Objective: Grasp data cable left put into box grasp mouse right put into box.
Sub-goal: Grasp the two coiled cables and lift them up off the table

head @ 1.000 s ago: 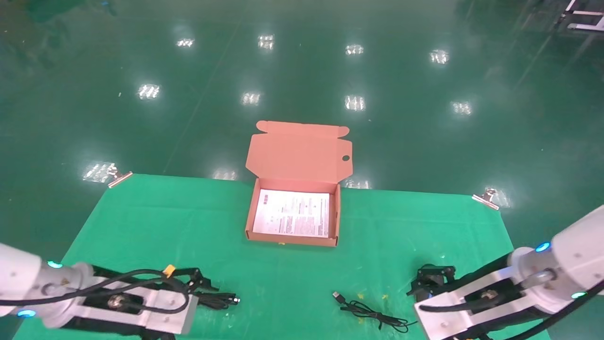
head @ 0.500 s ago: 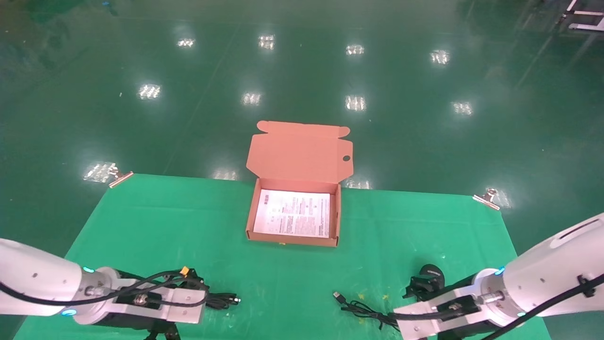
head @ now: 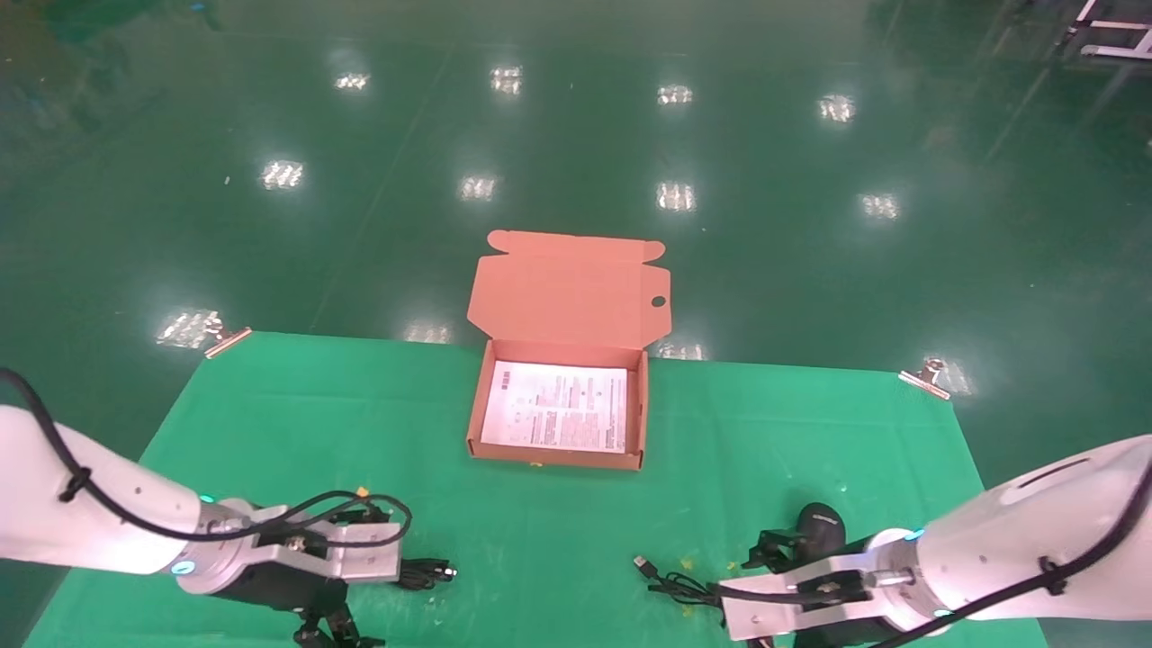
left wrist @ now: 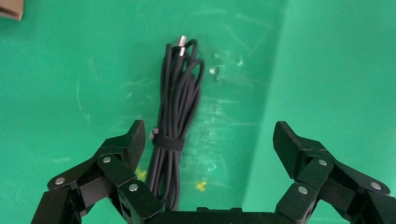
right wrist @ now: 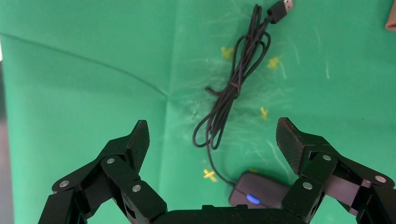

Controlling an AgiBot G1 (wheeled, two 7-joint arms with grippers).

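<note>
The data cable [head: 427, 571] is a strapped black bundle lying on the green cloth at the front left. In the left wrist view the cable [left wrist: 175, 116] lies between my left gripper's [left wrist: 210, 135] open jaws, close to one finger [left wrist: 135, 140]. The mouse [head: 817, 526] sits at the front right, and its cord [head: 688, 589] and USB plug [head: 644, 564] trail to the left. In the right wrist view my right gripper [right wrist: 213, 130] hangs open above the mouse [right wrist: 259, 190] and cord [right wrist: 233, 88]. The box [head: 553, 456] stands open at centre, holding only its white sheet [head: 558, 407].
The green cloth [head: 360, 432] covers the table and is held by metal clips at the far corners [head: 225, 340] [head: 927, 378]. The box lid [head: 567, 288] leans back past the far edge. Glossy green floor lies beyond. Small yellow marks dot the cloth near the cord.
Both wrists have come down and drawn inward: the left toward the cable bundle, the right leftward over the mouse and cord. The cable, mouse and box have not moved.
</note>
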